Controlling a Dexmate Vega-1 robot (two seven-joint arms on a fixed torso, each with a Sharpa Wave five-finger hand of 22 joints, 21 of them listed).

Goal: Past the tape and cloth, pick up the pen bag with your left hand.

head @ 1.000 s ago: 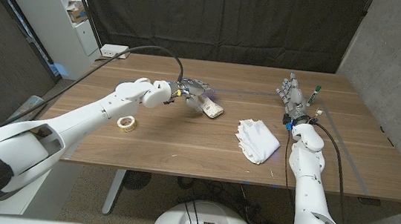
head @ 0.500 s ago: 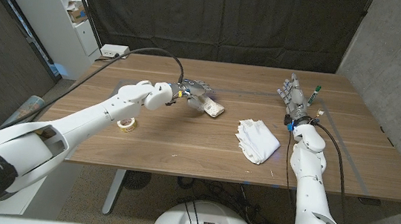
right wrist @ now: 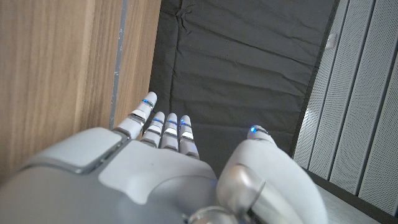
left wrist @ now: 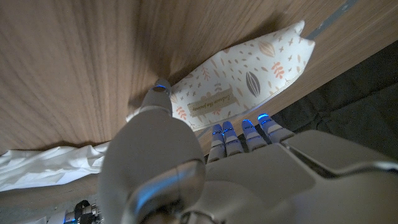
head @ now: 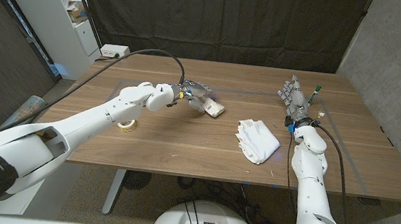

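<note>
The left hand (head: 191, 92) reaches over the far middle of the desk (head: 182, 144) and is open at the pen bag (head: 212, 108). In the left wrist view the thumb (left wrist: 157, 99) is at one side of the patterned pouch (left wrist: 239, 78) while the other fingertips (left wrist: 242, 127) tuck under its long edge, so the bag lies between them. How far the fingers wrap beneath it is hidden by the hand's own back. From the head view, the bag rests on the desk.

At about four o'clock from the bag, near it but apart, lies the crumpled white cloth (head: 257, 140). At about eight o'clock, half covered by the left forearm, sits the tape (head: 126, 124) roll.

The right hand (head: 294, 96) stands at the desk's far right with nothing in it, fingers straight and slightly apart. A small green-capped marker pen is just beyond it.
</note>
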